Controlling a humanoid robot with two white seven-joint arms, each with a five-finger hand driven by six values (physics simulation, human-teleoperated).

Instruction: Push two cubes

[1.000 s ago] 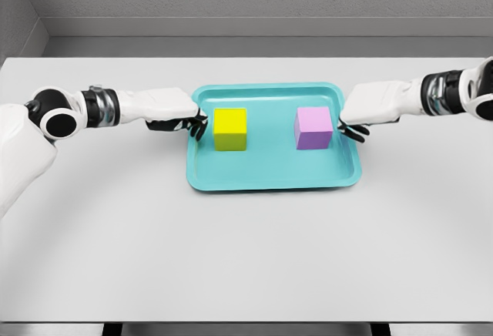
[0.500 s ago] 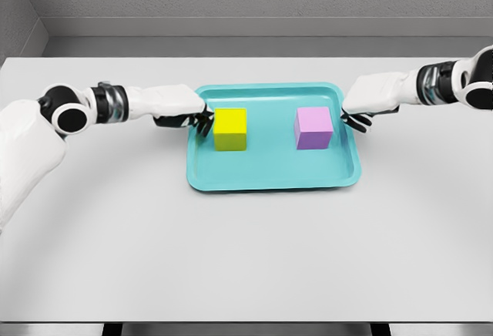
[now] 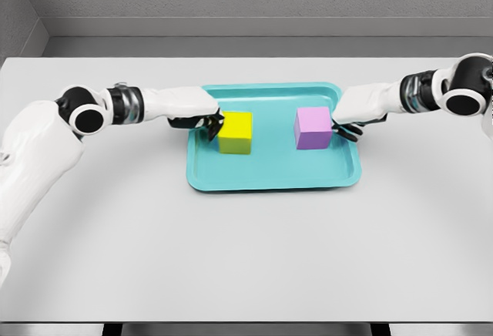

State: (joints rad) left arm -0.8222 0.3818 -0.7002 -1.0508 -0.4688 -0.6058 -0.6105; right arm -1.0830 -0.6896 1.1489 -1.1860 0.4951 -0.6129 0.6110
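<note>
Moved since earlier: yellow cube [image 3: 235,132] had slid a little toward the tray's middle, away from the left hand [image 3: 202,114] that followed it in; the purple cube [image 3: 313,128] sat where it had been half a second before, while the right hand [image 3: 350,117] had closed the gap to it.
Yellow cube: stood flat in the teal tray [image 3: 273,176], touching the dark fingertips [image 3: 212,126] of the left hand on the side facing that hand.
Purple cube: stood flat in the same tray, well apart from the yellow one, with the right hand at or just touching its outer side.
Left hand: fingers curled downward, gripping nothing; only pressing sideways on the cube.
Right hand: fingers likewise bent down at the tray's rim, nothing held.
Tray: lay on the grey bench [image 3: 246,259], between the two arms.
Step in hand: apparently the push itself, begun on the left and just starting on the right.
Next move: likely calls for both hands to drive inward along the tray floor, low and level, so the cubes slide toward each other without tipping or shifting the tray.
</note>
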